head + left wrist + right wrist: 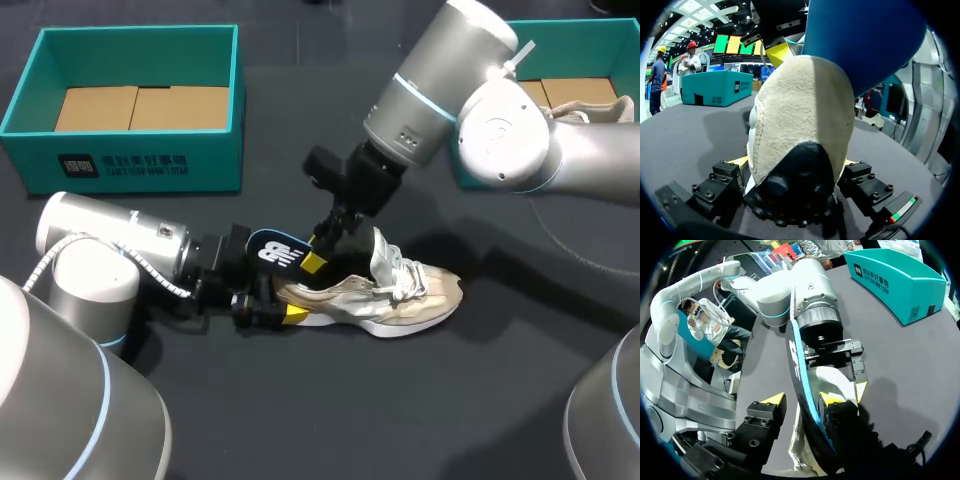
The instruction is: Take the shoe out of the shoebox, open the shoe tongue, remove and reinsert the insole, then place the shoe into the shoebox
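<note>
Left box (130, 160) holds cardboard (140, 107); right box (580, 42), spare shoe (603, 110). Shoe (400, 298) lies crosswise, toe right. Left gripper (795, 162) clamps its heel; right gripper (802, 399) unclenched, insole (275, 248) against one finger.

The head camera sits above and behind the robot, looking steeply down on the whole dark grey table (330, 430), out to the open teal cardboard shoebox (130, 160) at its far left corner. The left wrist camera lies low, close behind the heel of the beige mesh sneaker (800, 125), facing right along the shoe. The right wrist camera looks down on the same heel from close above, also catching the shoebox.
</note>
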Controlling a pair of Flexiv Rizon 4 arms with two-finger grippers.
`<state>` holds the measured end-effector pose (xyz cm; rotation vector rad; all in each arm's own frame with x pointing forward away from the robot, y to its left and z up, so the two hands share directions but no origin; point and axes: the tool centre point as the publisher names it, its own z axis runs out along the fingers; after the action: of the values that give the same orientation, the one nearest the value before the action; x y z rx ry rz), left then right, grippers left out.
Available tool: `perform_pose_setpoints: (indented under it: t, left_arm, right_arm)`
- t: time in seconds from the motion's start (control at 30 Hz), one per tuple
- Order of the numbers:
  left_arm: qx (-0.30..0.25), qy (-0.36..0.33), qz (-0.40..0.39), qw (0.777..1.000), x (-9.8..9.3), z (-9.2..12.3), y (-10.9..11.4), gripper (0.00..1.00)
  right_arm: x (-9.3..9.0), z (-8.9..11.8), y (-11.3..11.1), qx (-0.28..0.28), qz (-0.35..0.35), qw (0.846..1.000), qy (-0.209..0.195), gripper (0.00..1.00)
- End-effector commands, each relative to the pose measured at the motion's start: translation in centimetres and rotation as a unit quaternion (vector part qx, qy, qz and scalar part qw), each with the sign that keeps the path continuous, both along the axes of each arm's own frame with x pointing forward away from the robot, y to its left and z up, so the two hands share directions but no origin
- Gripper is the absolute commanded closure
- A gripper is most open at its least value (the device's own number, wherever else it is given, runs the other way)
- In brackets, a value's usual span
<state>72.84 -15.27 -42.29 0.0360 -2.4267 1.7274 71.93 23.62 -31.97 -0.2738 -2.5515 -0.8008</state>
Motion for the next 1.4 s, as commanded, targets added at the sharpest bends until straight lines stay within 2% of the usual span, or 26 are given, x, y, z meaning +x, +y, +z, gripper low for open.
perform_pose_setpoints:
  t: [0.03, 0.2, 0.4, 0.47, 0.53, 0.57, 0.67, 0.8, 0.93, 1.0, 1.03, 1.4]
  left_arm:
    - [0.001, 0.0, 0.0, 1.0, 0.0, -0.5, -0.2, 1.0]
    - [0.001, 0.0, 0.0, 1.0, 0.0, -0.5, -0.2, 1.0]
    - [0.001, 0.0, 0.0, 1.0, 0.0, -0.5, -0.2, 1.0]
    - [0.001, 0.0, 0.0, 1.0, 0.0, -0.5, -0.2, 1.0]
    - [0.001, 0.0, 0.0, 1.0, 0.0, -0.5, -0.2, 1.0]
    - [0.001, 0.0, 0.0, 1.0, 0.0, -0.5, -0.2, 1.0]
    - [0.001, 0.0, 0.0, 1.0, 0.0, -0.5, -0.2, 1.0]
    - [0.001, 0.0, 0.0, 1.0, 0.0, -0.5, -0.2, 1.0]
    - [0.001, 0.0, 0.0, 1.0, 0.0, -0.5, -0.2, 1.0]
    - [0.001, 0.0, 0.0, 1.0, 0.0, -0.5, -0.2, 1.0]
    - [0.001, 0.0, 0.0, 1.0, 0.0, -0.5, -0.2, 1.0]
    - [0.001, 0.0, 0.0, 1.0, 0.0, -0.5, -0.2, 1.0]
  right_arm:
    - [0.4, -1.0, 0.2, 0.012, 0.003, 1.0, 0.009, 0.6]
    - [0.6, -1.4, 0.1, 0.03, 0.004, 0.999, 0.017, 0.6]
    - [0.6, -1.3, 0.4, 0.045, 0.013, 0.999, 0.019, 0.71]
    - [0.5, -1.2, 0.5, 0.047, 0.015, 0.999, 0.019, 0.8]
    - [0.4, -1.3, 0.7, 0.053, 0.019, 0.998, 0.022, 0.96]
    - [0.4, -1.4, 0.8, 0.054, 0.021, 0.998, 0.024, 1.0]
    - [0.3, -1.3, 1.1, 0.059, 0.029, 0.998, 0.023, 1.0]
    - [-0.3, -0.1, 1.9, 0.063, 0.045, 0.997, 0.012, 1.0]
    - [-0.8, 2.2, 2.9, 0.065, 0.071, 0.995, 0.001, 1.0]
    - [-1.0, 4.1, 3.4, 0.086, 0.11, 0.99, -0.019, 1.0]
    - [-1.3, 5.1, 3.7, 0.078, 0.118, 0.989, -0.034, 1.0]
    - [-1.3, 5.1, 3.7, 0.078, 0.118, 0.989, -0.034, 1.0]
